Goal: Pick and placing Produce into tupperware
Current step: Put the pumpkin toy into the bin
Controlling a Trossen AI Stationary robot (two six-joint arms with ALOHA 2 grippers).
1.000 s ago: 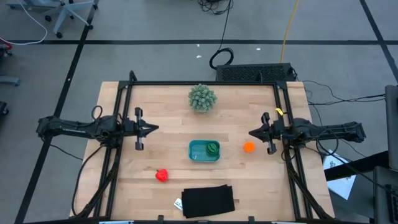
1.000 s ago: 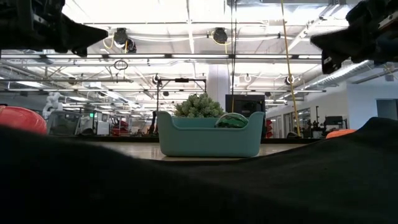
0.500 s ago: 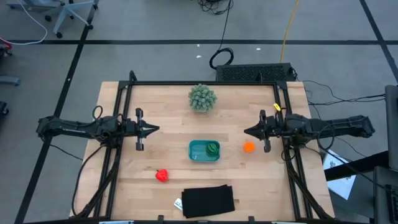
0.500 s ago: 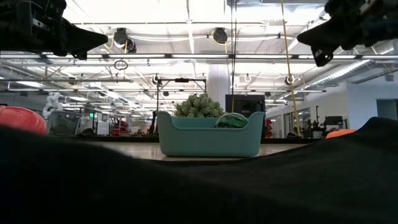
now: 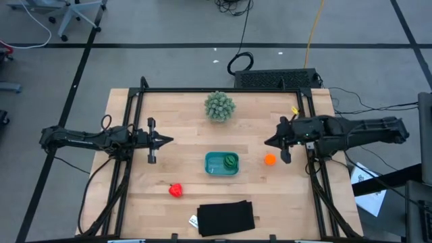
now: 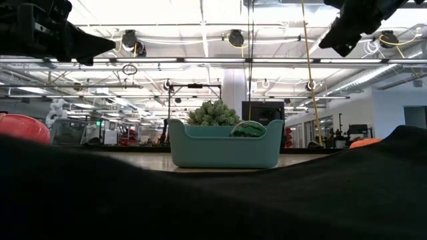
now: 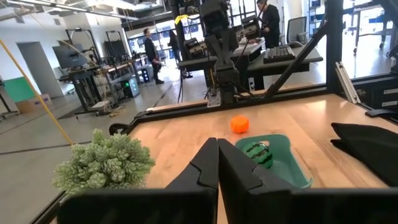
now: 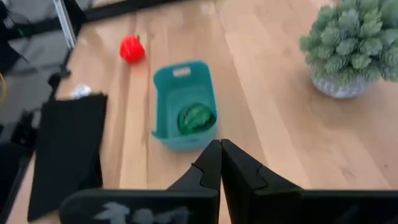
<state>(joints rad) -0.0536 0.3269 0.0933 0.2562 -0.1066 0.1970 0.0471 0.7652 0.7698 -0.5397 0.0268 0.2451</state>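
One spiky ball (image 5: 219, 106) and black flat rectangle (image 5: 225, 218) flank the tupperware (image 5: 222, 163).

The whole table (image 5: 182, 121) is being seen from straight overhead in the high view, from far enough off that both arms and the floor around are being taken in. In the low view the scene is being watched level from table-top height, very near a black mat (image 6: 213, 200) that is filling the lower half, with the teal tub (image 6: 225, 143) just beyond and the room's ceiling behind. The left wrist view is being aimed across the table towards the opposite arm, past the left gripper (image 7: 217, 163). The right wrist view is being aimed downward over the right gripper (image 8: 220, 163). The tub and the spiky plant (image 5: 220, 106) are being shared by all four views.
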